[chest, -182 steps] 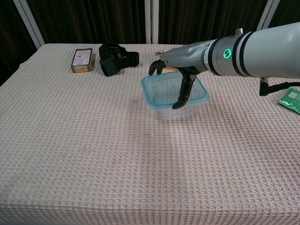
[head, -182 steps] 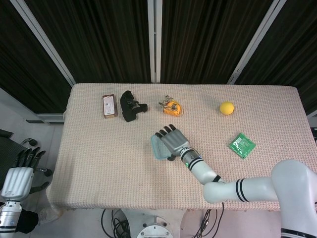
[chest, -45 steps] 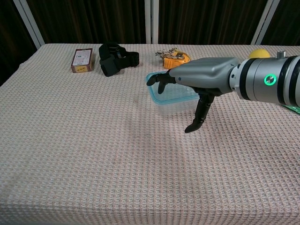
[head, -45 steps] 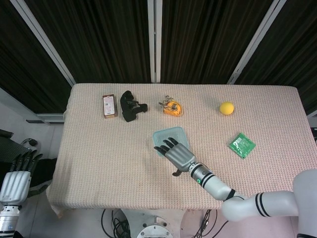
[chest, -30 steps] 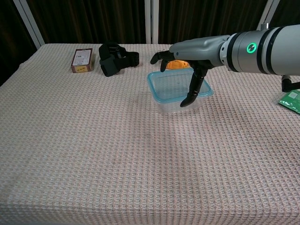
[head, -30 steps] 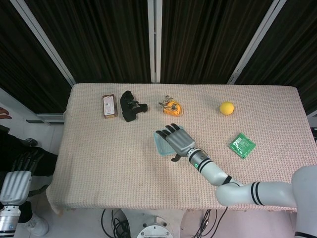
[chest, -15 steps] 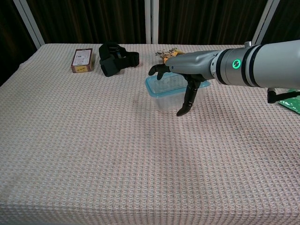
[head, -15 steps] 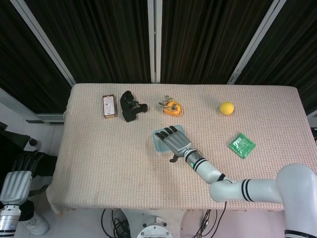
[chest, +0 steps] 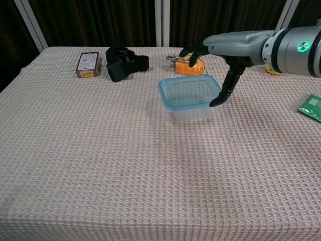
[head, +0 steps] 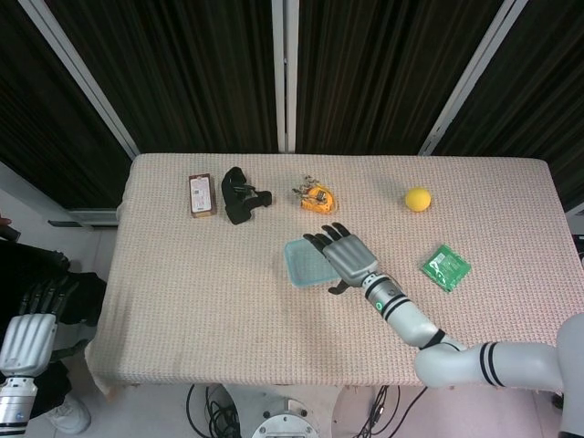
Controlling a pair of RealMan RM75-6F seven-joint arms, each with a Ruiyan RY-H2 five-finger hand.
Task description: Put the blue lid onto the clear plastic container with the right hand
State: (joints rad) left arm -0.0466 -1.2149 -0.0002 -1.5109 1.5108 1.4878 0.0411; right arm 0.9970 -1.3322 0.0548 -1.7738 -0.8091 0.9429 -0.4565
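The clear plastic container [chest: 189, 115] stands mid-table, and the blue-rimmed lid [chest: 189, 92] lies flat on top of it. My right hand [chest: 221, 65] hovers at the container's right edge with its fingers spread and nothing in it. Its thumb points down beside the right rim. In the head view the right hand [head: 345, 255] sits just right of the lidded container [head: 305, 264]. My left hand [head: 28, 334] hangs off the table at the lower left, holding nothing.
Along the far edge lie a brown box [chest: 89, 64], a black strap-like object [chest: 123, 66] and an orange tape measure [chest: 186, 65]. A yellow ball [head: 418, 199] and a green packet [head: 445, 267] lie to the right.
My right hand has swung to the right, off the lid's top, and now sits at the container's right edge. The lid is mostly uncovered. The container has barely shifted.
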